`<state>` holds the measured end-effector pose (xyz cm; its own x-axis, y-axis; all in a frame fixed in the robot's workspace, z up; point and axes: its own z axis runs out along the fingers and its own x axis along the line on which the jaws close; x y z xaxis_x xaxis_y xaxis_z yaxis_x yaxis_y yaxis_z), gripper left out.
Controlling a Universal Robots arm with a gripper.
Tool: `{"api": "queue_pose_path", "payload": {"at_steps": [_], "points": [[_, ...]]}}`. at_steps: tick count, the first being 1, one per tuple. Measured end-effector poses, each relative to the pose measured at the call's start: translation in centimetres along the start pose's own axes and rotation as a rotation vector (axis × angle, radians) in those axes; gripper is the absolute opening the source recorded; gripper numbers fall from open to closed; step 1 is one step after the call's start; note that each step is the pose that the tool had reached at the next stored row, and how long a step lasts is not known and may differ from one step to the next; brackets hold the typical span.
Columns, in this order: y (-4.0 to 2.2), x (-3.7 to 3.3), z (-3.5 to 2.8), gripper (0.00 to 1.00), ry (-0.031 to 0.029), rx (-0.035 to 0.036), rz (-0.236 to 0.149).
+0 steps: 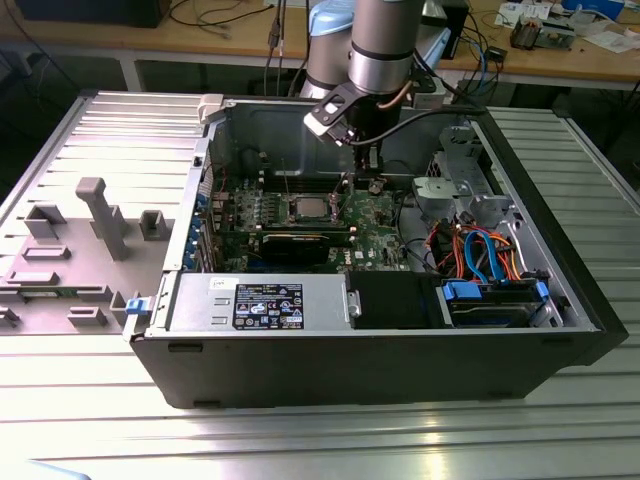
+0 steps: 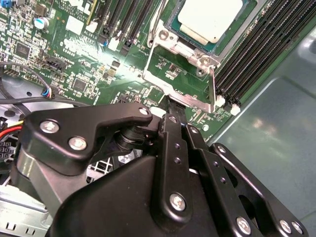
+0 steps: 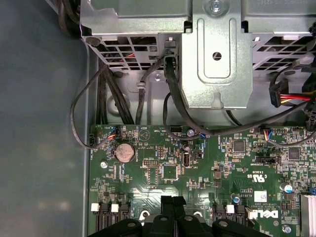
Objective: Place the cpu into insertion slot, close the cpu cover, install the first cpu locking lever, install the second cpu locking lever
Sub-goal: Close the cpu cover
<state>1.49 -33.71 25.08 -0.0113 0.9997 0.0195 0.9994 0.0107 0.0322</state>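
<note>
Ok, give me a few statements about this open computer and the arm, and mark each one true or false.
1. The cpu lies in the insertion slot. True.
2. The gripper hangs outside the computer case. False: it reaches inside the case, close beside the slot.
3. A round coin battery sits on the green board. True.
4. The orange and blue cables lie at the exterior view's left. False: they lie at the exterior view's right.
5. The case rests on a ribbed metal table. True.
</note>
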Motion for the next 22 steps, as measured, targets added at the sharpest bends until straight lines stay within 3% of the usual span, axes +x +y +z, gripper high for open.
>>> {"api": "queue_pose_path", "payload": {"at_steps": [16,22], "points": [[-2.61,0.04,-0.07,0.11,-0.0001,0.0000,0.000],[-2.76,0.04,-0.08,0.11,-0.0001,0.0000,0.000]]}}
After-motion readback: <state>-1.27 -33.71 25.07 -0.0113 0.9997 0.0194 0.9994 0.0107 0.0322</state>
